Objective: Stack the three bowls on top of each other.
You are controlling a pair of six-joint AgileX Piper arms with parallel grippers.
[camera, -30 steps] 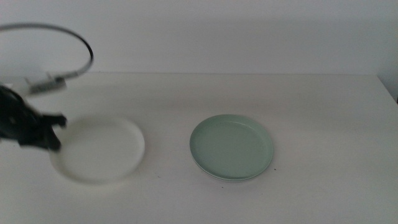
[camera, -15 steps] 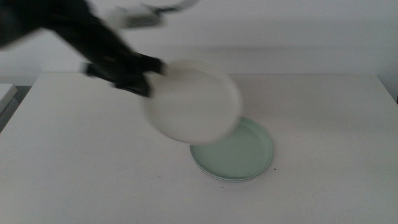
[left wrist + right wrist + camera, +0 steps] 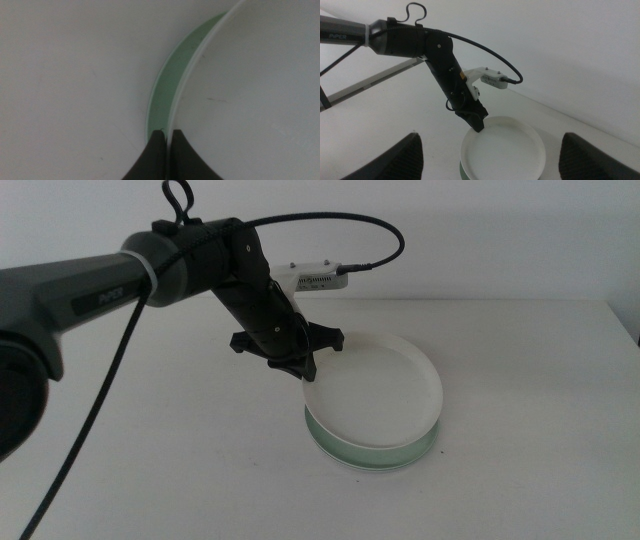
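My left gripper (image 3: 300, 370) is shut on the left rim of the white bowl (image 3: 375, 390) and holds it low over the pale mint green bowl (image 3: 350, 448), almost centred on it. Only a green crescent shows under the white rim. I cannot tell whether the two touch. In the left wrist view the jaws (image 3: 169, 137) pinch the white bowl's (image 3: 250, 90) rim, with the green bowl (image 3: 165, 85) just beyond. The light grey bowl does not show on its own. My right gripper (image 3: 491, 137) is open, high above the table, looking down on the white bowl (image 3: 502, 150).
The white table (image 3: 520, 480) spreads around the stack to the left, right and front. The left arm and its cable (image 3: 330, 225) reach in from the left above the table's back half. A wall stands behind.
The left gripper lifted the white bowl from the table's left side, swung it right, and has lowered it over the green bowl.
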